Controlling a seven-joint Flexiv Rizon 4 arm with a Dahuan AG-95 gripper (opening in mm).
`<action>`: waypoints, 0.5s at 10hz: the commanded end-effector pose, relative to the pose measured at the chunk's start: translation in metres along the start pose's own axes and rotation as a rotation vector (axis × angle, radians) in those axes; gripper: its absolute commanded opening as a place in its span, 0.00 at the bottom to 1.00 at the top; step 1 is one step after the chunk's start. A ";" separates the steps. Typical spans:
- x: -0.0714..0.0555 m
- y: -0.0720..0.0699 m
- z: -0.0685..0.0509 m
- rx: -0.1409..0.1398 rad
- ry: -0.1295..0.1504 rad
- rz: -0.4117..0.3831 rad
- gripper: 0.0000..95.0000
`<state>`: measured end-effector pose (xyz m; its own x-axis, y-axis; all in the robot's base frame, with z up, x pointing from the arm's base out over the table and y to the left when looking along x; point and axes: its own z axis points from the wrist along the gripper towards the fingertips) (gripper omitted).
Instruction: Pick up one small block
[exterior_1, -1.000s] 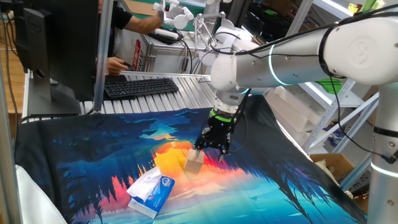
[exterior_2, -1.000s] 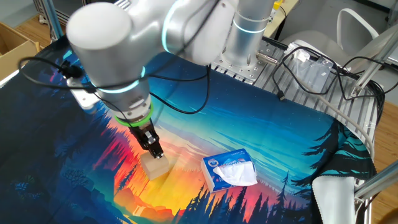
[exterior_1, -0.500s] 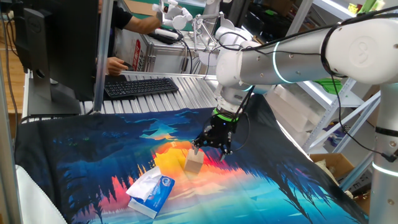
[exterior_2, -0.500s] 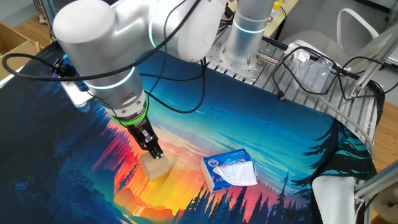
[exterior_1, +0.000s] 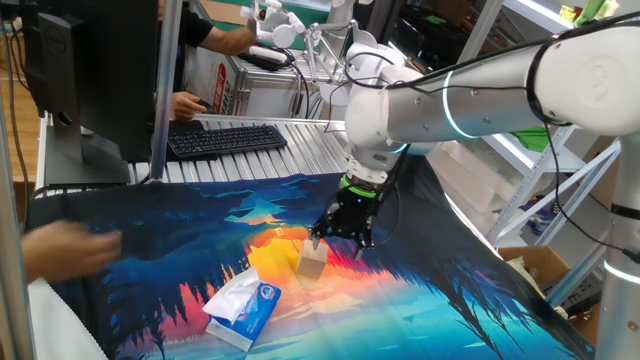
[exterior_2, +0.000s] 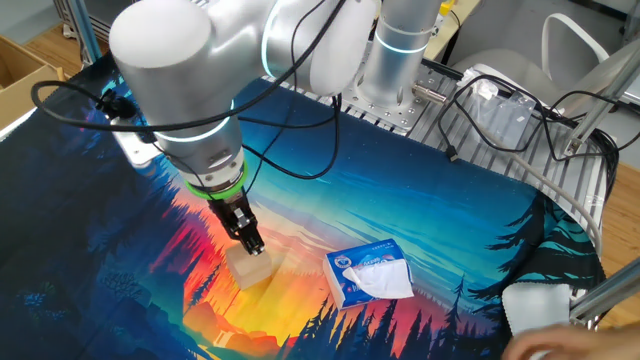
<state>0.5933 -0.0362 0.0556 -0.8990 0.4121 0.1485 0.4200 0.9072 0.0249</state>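
Centre of frame, on the mat: block (exterior_1: 313, 262) (exterior_2: 249, 268), a tan cube lying on the orange patch of the printed cloth (exterior_1: 420, 300) (exterior_2: 420, 210).
Gripper (exterior_1: 340, 240) (exterior_2: 249, 244): just above the block, pointing down; fingertips look spread in one fixed view, nothing held; contact with the block cannot be told.
Tissue pack (exterior_1: 242, 308) (exterior_2: 370, 274): near the block, apart from it.
Left edge: blurred hand (exterior_1: 60, 250).
Upper left: keyboard (exterior_1: 225, 139).
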 end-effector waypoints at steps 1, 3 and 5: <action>0.000 0.000 -0.001 0.008 -0.004 0.022 1.00; 0.000 0.000 -0.001 0.011 -0.007 0.018 1.00; 0.000 0.000 -0.001 0.014 -0.012 0.007 1.00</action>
<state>0.5922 -0.0366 0.0564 -0.8994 0.4157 0.1350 0.4207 0.9072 0.0096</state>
